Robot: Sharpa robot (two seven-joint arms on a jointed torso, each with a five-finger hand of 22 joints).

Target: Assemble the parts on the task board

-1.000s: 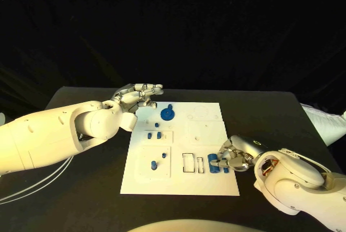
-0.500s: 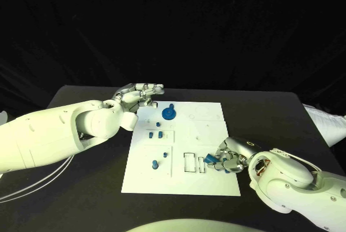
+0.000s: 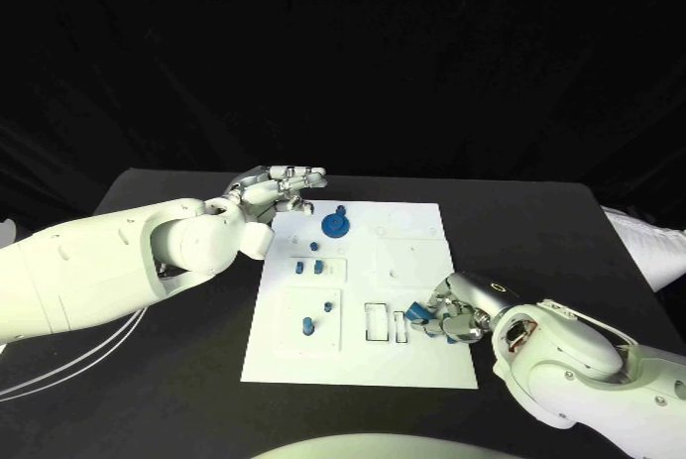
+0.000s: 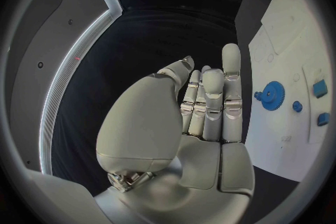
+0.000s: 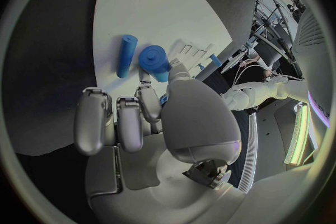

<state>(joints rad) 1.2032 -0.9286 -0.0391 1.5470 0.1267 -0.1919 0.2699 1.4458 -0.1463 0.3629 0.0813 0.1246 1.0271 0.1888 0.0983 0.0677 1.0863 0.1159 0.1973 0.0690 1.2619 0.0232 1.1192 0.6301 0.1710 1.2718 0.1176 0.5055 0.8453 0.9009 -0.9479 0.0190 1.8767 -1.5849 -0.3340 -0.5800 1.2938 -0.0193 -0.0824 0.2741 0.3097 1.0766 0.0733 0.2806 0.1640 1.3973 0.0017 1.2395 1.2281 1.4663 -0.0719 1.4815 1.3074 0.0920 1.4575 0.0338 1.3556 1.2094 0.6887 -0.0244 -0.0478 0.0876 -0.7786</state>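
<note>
Fingers of the right hand point(image 3: 455, 315) are curled over the near right part of the task board point(image 3: 365, 365), pinching a short blue cylinder point(image 5: 155, 61) at their tips; the right wrist view shows that piece tilted up between thumb and finger, while a longer blue rod point(image 5: 126, 56) lies flat on the white surface just beside it. A second ago this hand sat a little further right with two blue pieces lying side by side under it; it has since drawn left toward the rectangular slots point(image 3: 385, 323), and one piece now looks lifted at one end. That suggests the pick is made and the insertion into a slot is the step in hand, though seating is not yet done.

Further out on the board stand the small blue pegs point(image 3: 307, 267) in the middle left recess and another blue peg point(image 3: 306, 326) nearer, none of them moved. Beyond these the blue gear point(image 3: 335, 224) sits near the far edge.

Farthest, the left hand point(image 3: 275, 190) hovers just off the board's far left corner, unchanged over the last second. Its fingers are straight and close together, and they hold nothing.
</note>
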